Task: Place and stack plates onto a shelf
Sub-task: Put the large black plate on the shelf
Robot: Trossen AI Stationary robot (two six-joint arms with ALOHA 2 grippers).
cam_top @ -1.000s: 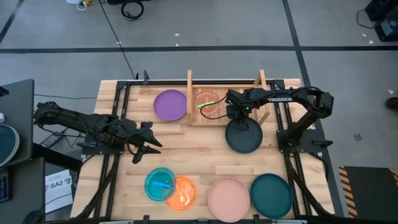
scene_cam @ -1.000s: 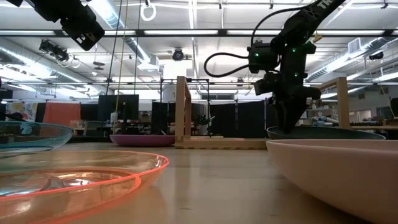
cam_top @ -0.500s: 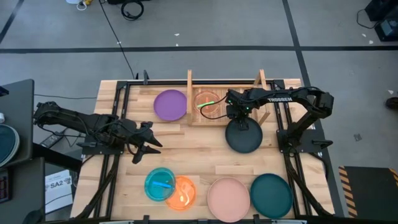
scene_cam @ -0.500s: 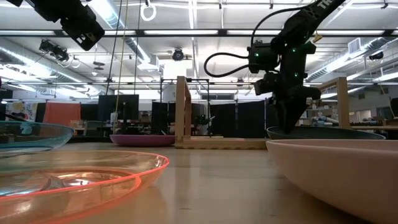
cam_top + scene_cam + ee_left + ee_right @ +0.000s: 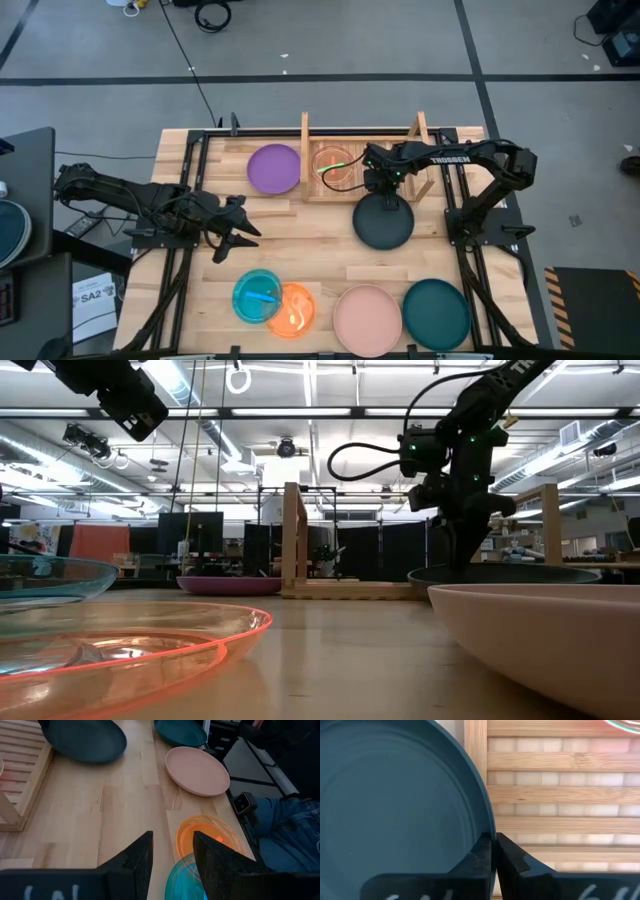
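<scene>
My right gripper [image 5: 384,192] is shut on the far rim of the black plate [image 5: 383,225], which lies on the table just in front of the wooden slatted shelf [image 5: 375,160]. A translucent red plate [image 5: 338,166] with a green utensil sits on the shelf's left half. The purple plate [image 5: 274,168] rests on the table left of the shelf. My left gripper [image 5: 243,232] is open and empty over the table's left middle. The black plate also shows in the low view [image 5: 500,573]. My right gripper pinches the black plate's rim [image 5: 489,822] on the side nearest the shelf, one finger inside the plate and one outside. The fingers come from above, pointing down [image 5: 465,555]. The plate sits about level; whether it is clear of the table I cannot tell.
Along the near edge lie a blue plate [image 5: 258,296] overlapping an orange plate [image 5: 295,310], a pink plate [image 5: 367,320] and a teal plate [image 5: 436,313]. The shelf's upright side boards [image 5: 305,135] stand at the far edge. Bare planks lie between the plates.
The black plate has shifted a little toward the table's left, staying about level. My right gripper has just shut on its rim.
</scene>
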